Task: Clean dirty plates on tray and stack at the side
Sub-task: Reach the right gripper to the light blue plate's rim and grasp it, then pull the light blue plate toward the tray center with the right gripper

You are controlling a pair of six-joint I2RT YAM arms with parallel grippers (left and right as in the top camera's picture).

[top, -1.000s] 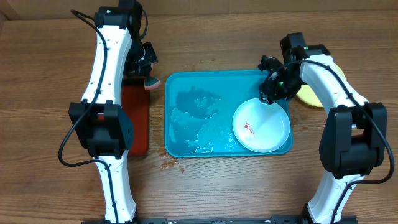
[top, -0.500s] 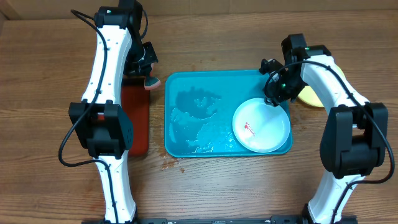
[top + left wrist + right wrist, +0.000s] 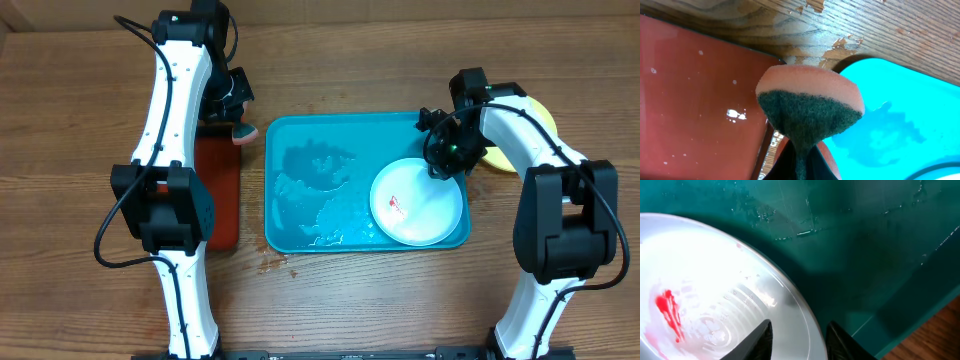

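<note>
The white plate (image 3: 418, 205) with a red smear lies at the right end of the blue tray (image 3: 300, 225), which is wet. My right gripper (image 3: 446, 160) is open at the plate's far right rim. In the right wrist view (image 3: 800, 342) its jaws straddle the rim of the plate (image 3: 700, 280), one finger (image 3: 762, 340) over the plate and the other outside it. A pale yellow-green plate (image 3: 498, 156) lies on the table right of the tray, mostly hidden by the right arm. My left gripper (image 3: 240, 125) is shut on an orange and green sponge (image 3: 810, 100) above the tray's left edge.
A smaller red tray (image 3: 215, 190) lies left of the blue tray, under the left arm, with water drops on it (image 3: 695, 100). Water spots lie on the wood near the blue tray's front left corner (image 3: 272, 262).
My right gripper has moved a little toward the front and lower onto the plate's rim. The white plate has shifted slightly left. The left arm and sponge have not moved.
</note>
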